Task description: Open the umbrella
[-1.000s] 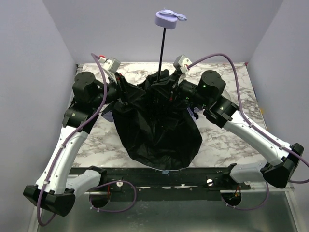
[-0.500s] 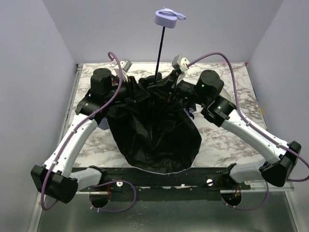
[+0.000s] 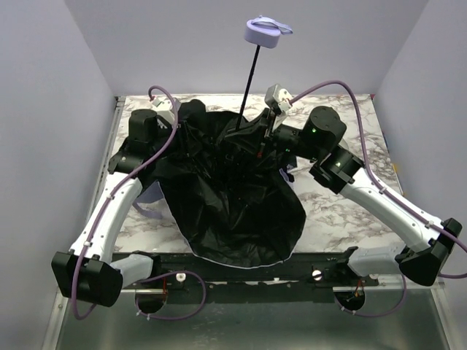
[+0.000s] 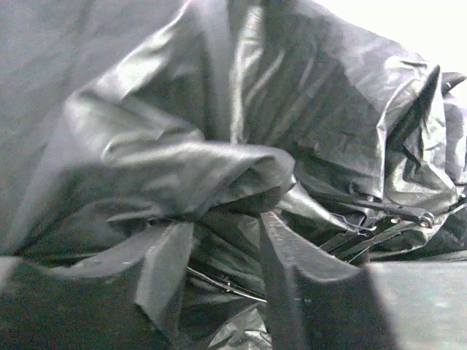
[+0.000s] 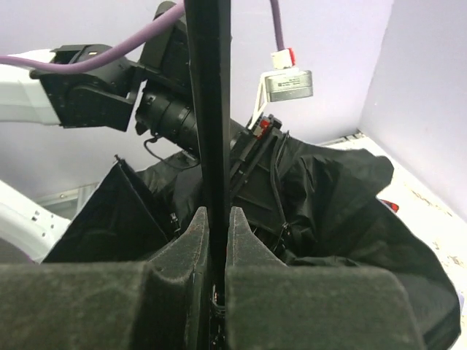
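Umbrella (image 3: 233, 197) sits mid-table (image 3: 332, 219), upside down. Canopy (image 3: 241, 219) limp, a crumpled heap, black underside showing, sliver of pale lavender at hem by table's near edge. Thin black shaft (image 3: 250, 76) rises tilted from heap. Rounded lavender handle (image 3: 264, 33) on top, high over table's far edge. Right jaws clenched on shaft, low down, just above cloth. Left jaws buried in black folds toward table's left side, fingers (image 4: 169, 270) apart; pinching cloth or not, cannot tell.
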Tool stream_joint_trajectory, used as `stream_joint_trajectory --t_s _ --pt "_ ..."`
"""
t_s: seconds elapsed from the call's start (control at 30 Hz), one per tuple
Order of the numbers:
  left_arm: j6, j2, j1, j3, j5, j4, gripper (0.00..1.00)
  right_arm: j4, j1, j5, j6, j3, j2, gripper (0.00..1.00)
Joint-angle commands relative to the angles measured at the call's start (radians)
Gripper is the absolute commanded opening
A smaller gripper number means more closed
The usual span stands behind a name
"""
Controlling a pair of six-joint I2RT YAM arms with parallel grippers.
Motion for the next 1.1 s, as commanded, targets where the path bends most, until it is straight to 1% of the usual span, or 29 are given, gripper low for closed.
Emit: stream_joint_trajectory --t_s 0.0,0.13,0.2,0.27,0.33,0.47,0.57,0.67,0.77,0.9,1.07 --pt "0.163 -0.041 0.013 0.019 0.058 -0.002 0.49 0.023 0.000 -0.131 0.007 0.041 -0.050 0.00" --pt "0.156 -0.122 0.017 0.021 0.314 0.121 0.51 -0.007 -0.001 -0.187 -0.017 0.044 -0.046 0.00" --pt "0.142 -0.137 0.016 0.053 0.400 0.126 0.51 -0.027 0.000 -0.225 -0.028 0.050 -0.045 0.00" --pt "0.137 -0.139 0.016 0.089 0.450 0.102 0.49 -0.051 0.000 -0.265 -0.040 0.056 -0.040 0.00" --pt "0.125 -0.137 0.011 0.113 0.487 0.080 0.46 -0.058 0.000 -0.301 -0.046 0.058 -0.037 0.00" --pt "0.118 -0.120 -0.039 0.137 0.518 0.018 0.38 -0.056 0.000 -0.357 -0.058 0.064 -0.028 0.00" --pt "0.120 -0.098 -0.096 0.144 0.541 -0.033 0.34 -0.067 0.000 -0.415 -0.059 0.085 -0.013 0.00" --pt "0.134 -0.072 -0.170 0.151 0.550 -0.083 0.32 -0.073 -0.001 -0.456 -0.099 0.115 0.008 0.00" --pt "0.122 -0.051 -0.228 0.140 0.556 -0.096 0.31 -0.102 0.000 -0.481 -0.102 0.140 0.026 0.00" --pt "0.081 -0.030 -0.261 0.114 0.547 -0.067 0.31 -0.105 0.000 -0.512 -0.092 0.165 0.045 0.00" --pt "0.066 0.010 -0.294 0.108 0.528 -0.063 0.31 -0.086 0.002 -0.547 -0.072 0.183 0.070 0.00"
